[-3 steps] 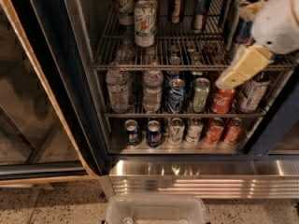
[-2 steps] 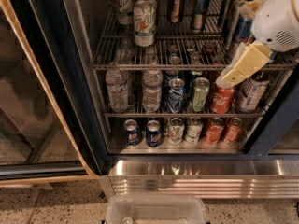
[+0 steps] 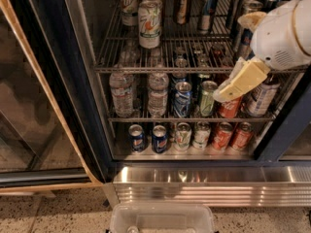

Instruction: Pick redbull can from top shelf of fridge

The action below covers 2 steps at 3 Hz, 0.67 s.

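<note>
- A clear plastic bin [image 3: 163,218] sits nearest, at the bottom edge of the view on the speckled floor [image 3: 53,212]; what is in it cannot be made out.
- Behind it runs the ribbed steel base panel [image 3: 209,188] of the fridge [image 3: 286,125], with the glass door [image 3: 29,110] swung open on the left.
- The tool [image 3: 228,91], pale yellow under a white arm [image 3: 284,33], hangs in front of the right end of the top surface's front edge. It covers part of a red can [image 3: 228,108] on the middle surface. It is wide open, and it holds nothing that shows.
- The bottom surface [image 3: 165,155] carries a front row of six cans, blue on the left and red on the right.
- The middle surface [image 3: 146,117] carries two water bottles [image 3: 121,93] at its left, then a blue can [image 3: 182,99] and a green can [image 3: 207,99].
- On the top surface [image 3: 184,39], a white-and-green can [image 3: 149,19] stands left of centre, nearer the front.
- The redbull can [image 3: 209,3] stands upright near the back edge, right of centre, just beside a bronze-brown can [image 3: 182,4] and well apart from the tool.
- Dark cans [image 3: 243,4] crowd the back right corner, partly behind the arm.
</note>
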Motion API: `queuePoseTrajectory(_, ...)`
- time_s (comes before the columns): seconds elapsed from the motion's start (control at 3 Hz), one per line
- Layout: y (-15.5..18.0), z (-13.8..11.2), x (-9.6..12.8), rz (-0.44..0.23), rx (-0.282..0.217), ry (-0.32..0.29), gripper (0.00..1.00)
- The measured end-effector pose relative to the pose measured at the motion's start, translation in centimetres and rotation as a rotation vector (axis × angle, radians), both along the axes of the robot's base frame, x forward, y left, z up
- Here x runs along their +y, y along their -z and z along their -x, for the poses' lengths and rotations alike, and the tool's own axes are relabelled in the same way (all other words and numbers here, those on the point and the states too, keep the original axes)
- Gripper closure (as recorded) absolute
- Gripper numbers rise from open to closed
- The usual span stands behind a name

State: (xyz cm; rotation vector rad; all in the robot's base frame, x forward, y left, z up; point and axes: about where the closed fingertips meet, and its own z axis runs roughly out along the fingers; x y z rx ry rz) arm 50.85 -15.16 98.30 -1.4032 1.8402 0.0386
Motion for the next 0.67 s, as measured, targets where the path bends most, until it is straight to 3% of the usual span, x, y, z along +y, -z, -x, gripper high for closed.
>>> queuePoseTrajectory(0.33, 0.8, 1.1, 1.8, -0.099, -0.039, 0.005, 0.0)
queuePoseTrajectory(0.67, 1.1, 1.8, 5.1, -0.191, -0.048, -0.015, 0.0)
